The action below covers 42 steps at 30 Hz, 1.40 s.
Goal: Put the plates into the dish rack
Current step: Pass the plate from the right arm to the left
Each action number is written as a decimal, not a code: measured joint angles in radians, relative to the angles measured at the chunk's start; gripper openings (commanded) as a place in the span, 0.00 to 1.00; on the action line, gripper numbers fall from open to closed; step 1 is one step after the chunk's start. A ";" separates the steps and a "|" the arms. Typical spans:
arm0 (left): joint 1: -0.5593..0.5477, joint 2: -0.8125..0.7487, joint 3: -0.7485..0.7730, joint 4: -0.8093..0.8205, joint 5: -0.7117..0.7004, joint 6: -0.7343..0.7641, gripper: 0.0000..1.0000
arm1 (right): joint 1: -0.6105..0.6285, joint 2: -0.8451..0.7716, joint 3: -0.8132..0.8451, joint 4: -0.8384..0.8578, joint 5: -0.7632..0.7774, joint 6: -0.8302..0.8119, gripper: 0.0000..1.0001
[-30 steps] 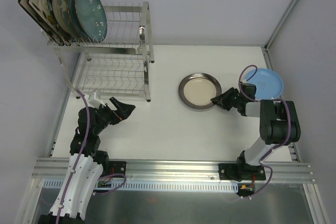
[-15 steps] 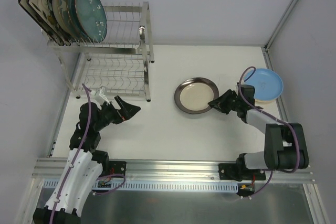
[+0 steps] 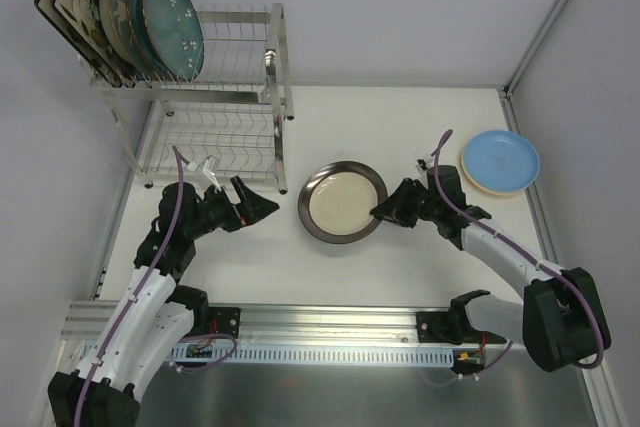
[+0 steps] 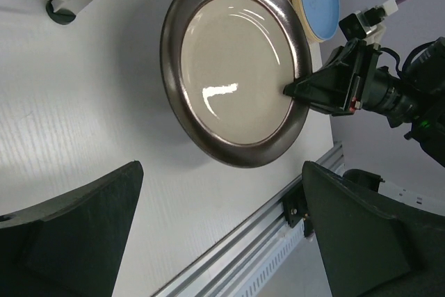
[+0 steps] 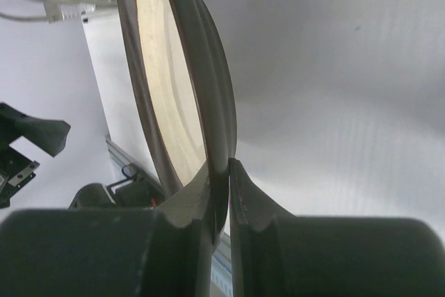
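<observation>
Above the middle of the table [image 3: 400, 127], the dark-rimmed cream plate [image 3: 342, 202] hangs tilted in the air, its right rim pinched between the narrowed jaws of the right gripper [image 3: 383, 210]. Just off its left rim, not touching, the left gripper [image 3: 262, 209] faces it with jaws spread wide. The dish rack [image 3: 279, 97] stands toward the far left corner, nearer the left arm, so a handover looks likely.

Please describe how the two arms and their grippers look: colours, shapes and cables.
Both arms have white link shells and black joints. The left arm and the right arm each carry a purple cable. The left gripper and right gripper are black, with wedge-shaped fingers.
</observation>
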 measured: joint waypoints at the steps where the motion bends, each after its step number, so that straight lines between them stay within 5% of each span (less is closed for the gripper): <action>1: -0.010 0.010 0.009 -0.001 0.001 0.000 0.99 | 0.024 0.000 0.002 0.001 0.005 0.008 0.00; 11: -0.052 0.035 0.034 -0.002 -0.013 -0.021 0.99 | 0.188 0.007 0.088 0.035 0.012 0.076 0.01; 22: -0.052 -0.004 0.032 -0.004 -0.026 -0.101 0.94 | 0.219 0.010 0.145 0.100 -0.022 0.113 0.00; 30: -0.052 -0.003 0.032 -0.004 -0.051 -0.138 0.84 | 0.228 0.010 0.145 0.120 -0.032 0.141 0.01; 35: -0.052 0.004 0.032 0.005 -0.058 -0.154 0.65 | 0.241 0.023 0.145 0.155 -0.042 0.163 0.01; 42: -0.065 0.021 0.032 0.051 -0.076 -0.170 0.53 | 0.263 0.055 0.149 0.183 -0.047 0.182 0.01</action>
